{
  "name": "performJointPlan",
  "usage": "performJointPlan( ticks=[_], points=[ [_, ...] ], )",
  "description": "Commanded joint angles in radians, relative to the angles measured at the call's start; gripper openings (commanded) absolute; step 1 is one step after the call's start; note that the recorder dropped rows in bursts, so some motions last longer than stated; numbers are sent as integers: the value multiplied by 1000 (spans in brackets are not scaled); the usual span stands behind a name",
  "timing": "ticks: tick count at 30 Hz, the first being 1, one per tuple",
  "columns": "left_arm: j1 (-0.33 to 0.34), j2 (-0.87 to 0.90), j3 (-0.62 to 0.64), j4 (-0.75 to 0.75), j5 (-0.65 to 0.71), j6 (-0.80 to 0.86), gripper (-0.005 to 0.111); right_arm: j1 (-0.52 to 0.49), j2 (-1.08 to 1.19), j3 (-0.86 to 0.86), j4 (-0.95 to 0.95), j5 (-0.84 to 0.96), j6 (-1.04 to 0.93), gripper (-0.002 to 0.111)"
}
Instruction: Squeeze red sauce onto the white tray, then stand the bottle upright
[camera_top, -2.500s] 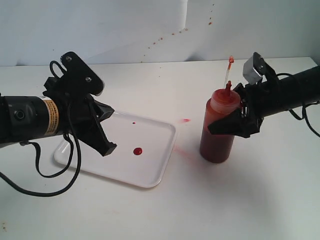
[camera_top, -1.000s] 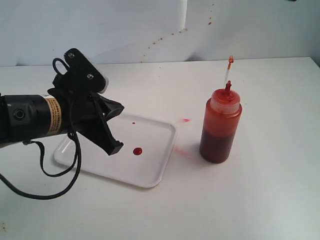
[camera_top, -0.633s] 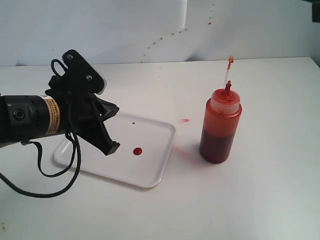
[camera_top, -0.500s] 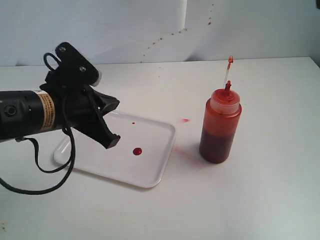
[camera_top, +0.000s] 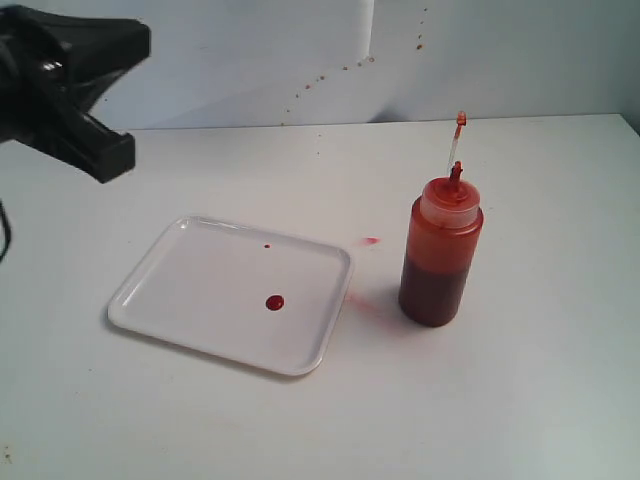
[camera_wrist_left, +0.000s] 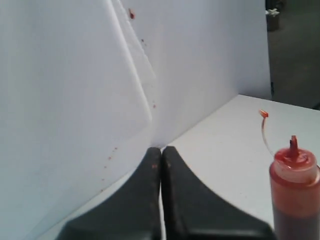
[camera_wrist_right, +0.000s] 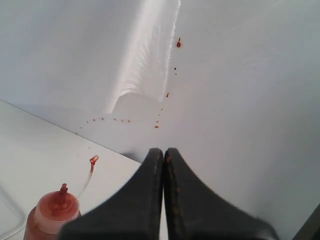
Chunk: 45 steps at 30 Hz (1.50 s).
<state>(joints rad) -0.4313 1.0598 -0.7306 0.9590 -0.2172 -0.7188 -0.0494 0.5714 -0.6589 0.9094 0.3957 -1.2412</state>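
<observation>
We are judging the task done: red sauce (camera_top: 274, 302) lying on the white tray (camera_top: 190, 290), the bottle (camera_top: 440, 262) standing upright, both pairs of jaws pressing together.

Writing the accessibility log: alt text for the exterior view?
A sauce bottle stands upright on a white table, right of a white tray holding a small red sauce blob. The left arm's tool sits high in the top-left corner, touching nothing.
</observation>
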Motion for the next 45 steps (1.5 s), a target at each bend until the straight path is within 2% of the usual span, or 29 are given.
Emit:
performJointPlan(
  ticks=[1, 6, 18, 20, 24, 40, 44, 45],
  points=[
    [3, -114, -7, -12, 61, -13, 1, 61, -82, 84, -3, -143, 2, 0],
    [3, -219, -7, -12, 59, -7, 1, 121, -176, 123, -3, -276, 2, 0],
    [3, -365, -7, -12, 59, -7, 1, 223, -339, 127, -3, -256, 2, 0],
    [3, -372, -7, -12, 59, -7, 1, 223, -343, 127, -1, -254, 2, 0],
    [3, -373, -7, -12, 57, -7, 1, 223, -343, 127, 130, -252, 43, 0],
    [3, -394, -7, -12, 60, -16, 1, 223, -343, 127, 130, -252, 43, 0],
    [3, -488, -7, -12, 252, -25, 1, 223, -343, 127, 130, -252, 43, 0],
    [3, -534, -7, -21, 359, -48, 1, 223, -343, 127, 130, -252, 43, 0]
  ],
)
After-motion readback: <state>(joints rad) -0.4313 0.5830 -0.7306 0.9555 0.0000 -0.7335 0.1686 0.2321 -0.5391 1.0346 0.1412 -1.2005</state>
